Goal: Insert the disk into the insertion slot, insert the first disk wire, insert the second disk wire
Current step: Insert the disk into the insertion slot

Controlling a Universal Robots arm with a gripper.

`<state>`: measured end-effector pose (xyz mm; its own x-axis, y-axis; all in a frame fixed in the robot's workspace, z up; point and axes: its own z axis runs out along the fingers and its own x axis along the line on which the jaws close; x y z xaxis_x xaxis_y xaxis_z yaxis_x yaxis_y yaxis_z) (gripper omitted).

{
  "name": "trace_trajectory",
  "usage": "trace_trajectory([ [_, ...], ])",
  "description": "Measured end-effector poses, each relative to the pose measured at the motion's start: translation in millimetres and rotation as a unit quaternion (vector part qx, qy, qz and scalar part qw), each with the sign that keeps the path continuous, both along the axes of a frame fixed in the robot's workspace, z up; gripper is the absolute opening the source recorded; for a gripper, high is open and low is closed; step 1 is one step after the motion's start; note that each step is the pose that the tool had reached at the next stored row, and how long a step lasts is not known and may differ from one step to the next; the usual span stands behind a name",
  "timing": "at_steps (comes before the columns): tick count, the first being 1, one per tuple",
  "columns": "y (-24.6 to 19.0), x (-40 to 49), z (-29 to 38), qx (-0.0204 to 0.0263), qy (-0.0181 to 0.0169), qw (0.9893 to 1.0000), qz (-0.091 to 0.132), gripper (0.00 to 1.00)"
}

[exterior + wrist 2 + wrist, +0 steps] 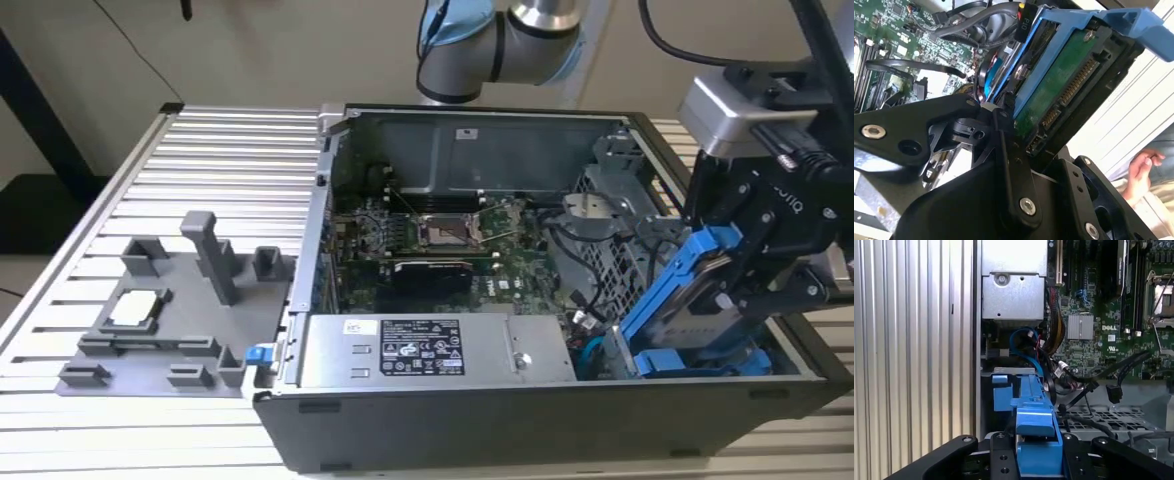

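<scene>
Exterior view, from its left: grey fixture block [160,320] on the slatted table [227,150]; next, open computer case [534,425] with motherboard [441,235] and grey power-supply box [427,350] along the near wall; farthest toward the exterior view's right, gripper [754,285] clenched around the disk [687,290] in its blue carrier, held tilted, lower end dipped into the case corner just beside the perforated drive cage [607,255]. Mouth of the insertion slot masked by the carrier, so depth of entry not tellable. Seen in the second wrist view: green board side of the disk [1054,95] with its connector bare, nothing plugged in; loose black cables [914,65] lying over the motherboard. Judged as step one, disk insertion, in hand and not finished; both wire steps untouched. Likely calls for taking the tilt out and squaring the carrier with the cage before sliding home, cables kept out of the path.
</scene>
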<state>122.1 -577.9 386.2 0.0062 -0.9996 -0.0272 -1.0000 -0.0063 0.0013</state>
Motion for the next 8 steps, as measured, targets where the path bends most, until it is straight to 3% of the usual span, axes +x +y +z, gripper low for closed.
trace_trajectory([
  [4,0.1,0.0,-5.8,0.0,-0.001,1.0,0.0,0.33],
  [8,0.1,0.0,-6.3,0.0001,-0.0019,1.0,0.0,0.33],
])
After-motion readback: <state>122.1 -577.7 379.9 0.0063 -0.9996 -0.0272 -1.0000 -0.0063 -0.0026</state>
